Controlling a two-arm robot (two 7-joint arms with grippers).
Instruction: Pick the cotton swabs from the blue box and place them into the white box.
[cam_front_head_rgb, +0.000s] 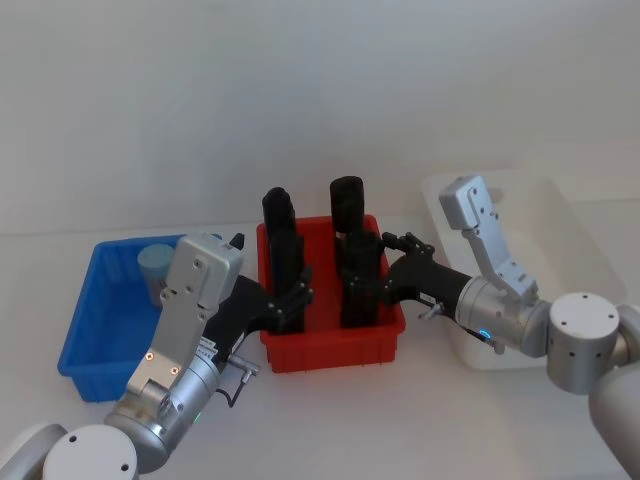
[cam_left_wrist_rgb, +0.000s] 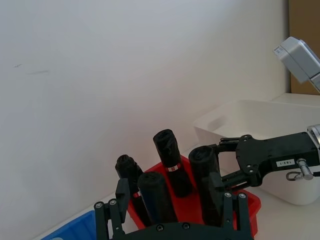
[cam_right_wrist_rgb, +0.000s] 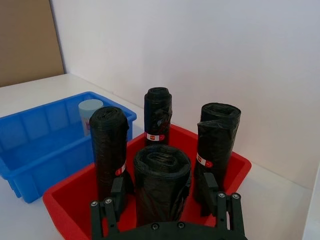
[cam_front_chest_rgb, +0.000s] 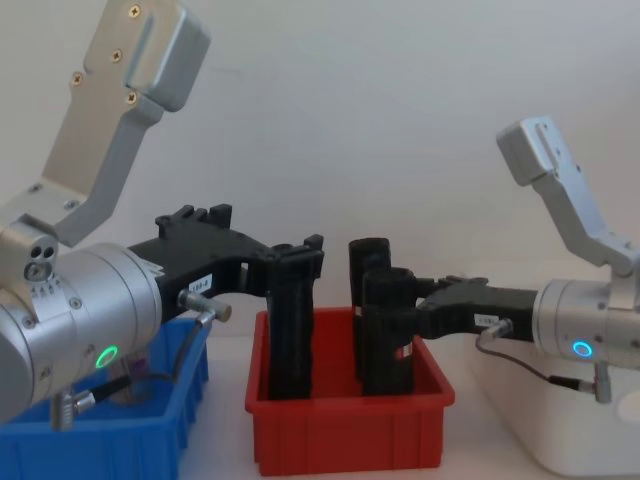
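White counter holds your blue box (cam_front_head_rgb: 85, 320) with one pale-lidded swab jar (cam_front_head_rgb: 155, 265). Both hands, left (cam_front_head_rgb: 295, 295) and right (cam_front_head_rgb: 362, 278), spread around black rolls (cam_front_head_rgb: 345, 205).

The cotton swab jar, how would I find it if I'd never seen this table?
Start at the blue box, the bin on the robot's left beside the red bin. At its far end stands the cotton swab jar, short with a pale blue lid. The neighbours in the red bin are tall black rolls.
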